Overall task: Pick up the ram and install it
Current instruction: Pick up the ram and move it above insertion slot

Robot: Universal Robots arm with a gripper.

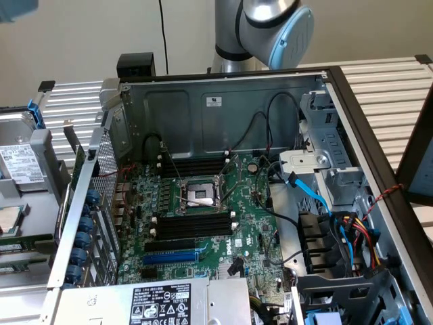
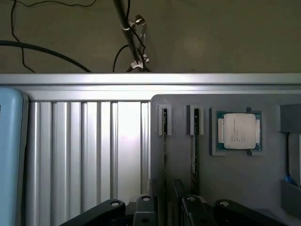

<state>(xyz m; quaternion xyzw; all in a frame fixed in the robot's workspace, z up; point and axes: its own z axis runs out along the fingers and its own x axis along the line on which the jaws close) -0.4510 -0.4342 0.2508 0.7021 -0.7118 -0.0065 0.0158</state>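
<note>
Two ram sticks stand on edge in the slots of a grey tray (image 2: 235, 188). One ram stick (image 2: 164, 141) lies in line with the gap of my gripper (image 2: 167, 206); the other (image 2: 194, 141) sits one slot over, toward the processor chip. The gripper hangs above the tray, open, with nothing between its fingers (image 2: 145, 203). In the exterior view, the open computer case shows the green motherboard (image 1: 223, 237) with long black empty memory slots (image 1: 193, 227) on both sides of the processor socket (image 1: 199, 196). The arm (image 1: 270, 30) rises behind the case.
A processor chip (image 2: 238, 131) rests in the tray beside the sticks. The tray lies on a ribbed aluminium table (image 2: 94, 150). Inside the case are a blue expansion slot (image 1: 172, 257), loose black cables (image 1: 260, 142), a blue cable (image 1: 308, 189) and the power supply (image 1: 162, 305).
</note>
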